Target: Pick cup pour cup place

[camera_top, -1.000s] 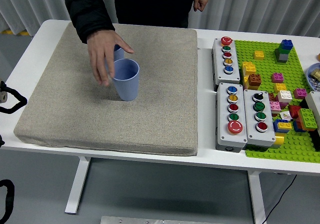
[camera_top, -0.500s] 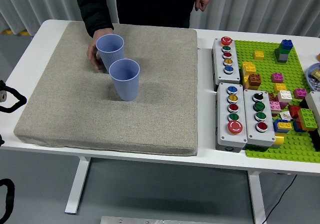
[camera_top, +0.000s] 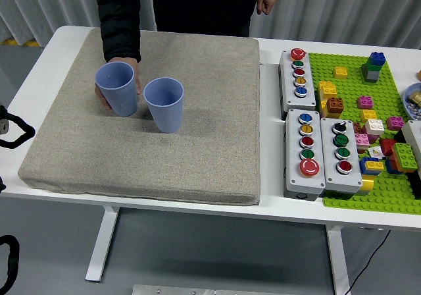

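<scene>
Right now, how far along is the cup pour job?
Not started on the robot's side. Set-up is in hand: a person's hand holds the left blue cup on the grey mat, beside the second blue cup, which stands free. The robot's left arm rests at the left edge; its right arm is out of view. Pick, pour and place are all left.

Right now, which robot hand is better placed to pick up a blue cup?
Left, probably. Both blue cups stand on the mat's left half, and the left arm waits at that edge. The right arm is out of view. A person's hand holds the left-hand cup.
</scene>
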Controlling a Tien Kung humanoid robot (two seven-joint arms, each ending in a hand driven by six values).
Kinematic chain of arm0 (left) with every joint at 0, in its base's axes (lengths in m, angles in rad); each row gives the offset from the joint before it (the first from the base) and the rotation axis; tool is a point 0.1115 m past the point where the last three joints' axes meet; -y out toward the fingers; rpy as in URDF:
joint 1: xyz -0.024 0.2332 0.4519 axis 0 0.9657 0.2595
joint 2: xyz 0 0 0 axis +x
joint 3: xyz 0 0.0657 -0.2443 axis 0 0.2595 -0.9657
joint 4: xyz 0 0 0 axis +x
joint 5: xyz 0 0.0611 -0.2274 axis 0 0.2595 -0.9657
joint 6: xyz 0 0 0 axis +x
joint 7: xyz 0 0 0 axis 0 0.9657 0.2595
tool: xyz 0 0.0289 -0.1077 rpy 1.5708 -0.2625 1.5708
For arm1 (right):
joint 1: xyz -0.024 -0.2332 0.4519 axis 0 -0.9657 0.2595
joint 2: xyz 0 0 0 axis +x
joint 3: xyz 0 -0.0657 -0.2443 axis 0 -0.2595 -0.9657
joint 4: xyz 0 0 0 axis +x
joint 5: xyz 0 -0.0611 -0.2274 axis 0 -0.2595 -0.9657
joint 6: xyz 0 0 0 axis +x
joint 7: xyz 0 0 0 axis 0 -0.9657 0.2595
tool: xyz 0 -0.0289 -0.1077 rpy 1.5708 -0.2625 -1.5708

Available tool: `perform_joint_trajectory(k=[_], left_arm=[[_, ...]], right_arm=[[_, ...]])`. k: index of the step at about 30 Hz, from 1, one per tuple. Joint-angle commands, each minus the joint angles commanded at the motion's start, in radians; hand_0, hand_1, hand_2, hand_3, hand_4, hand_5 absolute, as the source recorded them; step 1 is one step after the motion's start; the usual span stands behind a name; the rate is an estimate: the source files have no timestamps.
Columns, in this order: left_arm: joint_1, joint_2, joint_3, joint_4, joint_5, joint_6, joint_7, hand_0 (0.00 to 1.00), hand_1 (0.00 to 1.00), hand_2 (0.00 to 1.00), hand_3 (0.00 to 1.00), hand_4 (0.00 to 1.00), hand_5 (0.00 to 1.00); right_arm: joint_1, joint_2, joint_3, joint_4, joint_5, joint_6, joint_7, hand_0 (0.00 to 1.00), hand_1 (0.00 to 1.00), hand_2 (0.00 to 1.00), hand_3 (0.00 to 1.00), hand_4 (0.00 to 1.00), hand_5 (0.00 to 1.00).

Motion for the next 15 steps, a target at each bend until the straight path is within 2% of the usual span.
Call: perform_joint_trajectory(k=[15], left_arm=[[0.005,-0.002,-0.005,0.011,0.019,-0.003,0.001,0.838,0.839,0.932,0.921,0.886,0.998]], right_arm=[[0.001,0.002,-0.002,0.000,0.004,0.000,0.001,0.677,0.679,0.685,0.644,0.430,0.169]])
